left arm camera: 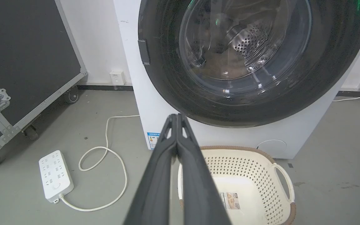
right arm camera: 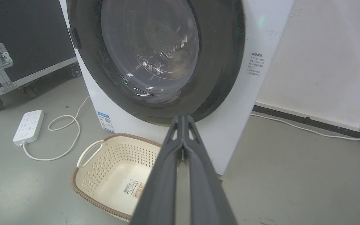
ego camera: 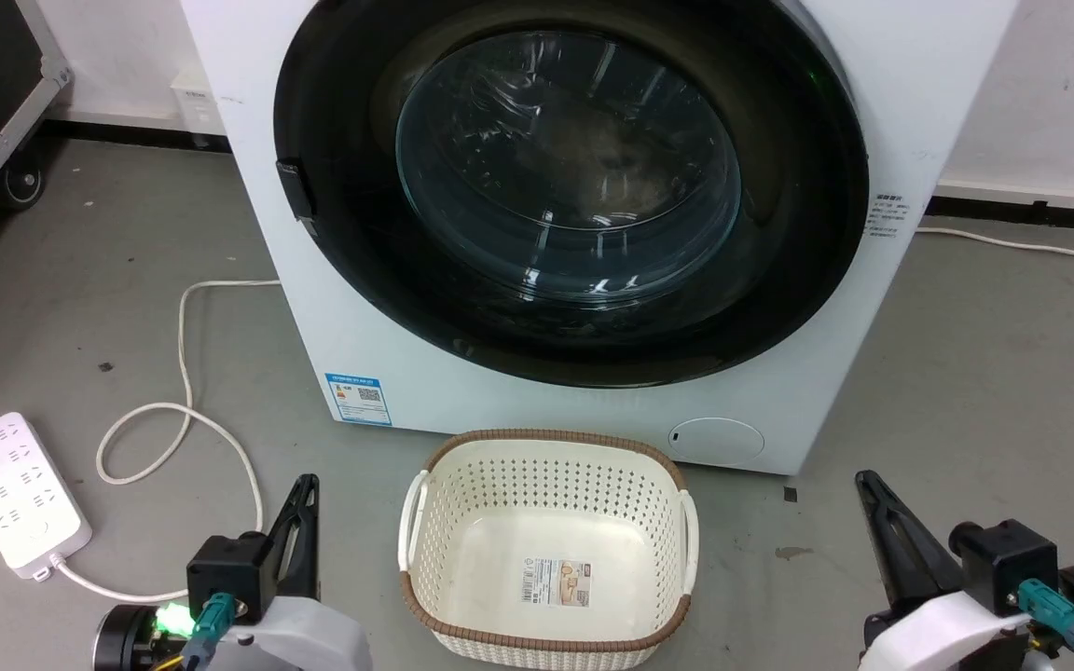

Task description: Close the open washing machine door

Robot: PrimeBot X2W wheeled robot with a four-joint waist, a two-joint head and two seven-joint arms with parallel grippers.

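Soft, even light — glare streaks the washing machine door (ego camera: 570, 186); wrist views bow at edges.

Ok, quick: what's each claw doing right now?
Left claw: closed, fingers pressed together, holding nothing.
Right claw: closed, fingers pressed together, holding nothing.

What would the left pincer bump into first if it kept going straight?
Probably the lower black rim of the washing machine door. The shut left pincer aims there, but depth is unclear; it might touch the washing machine just below instead.
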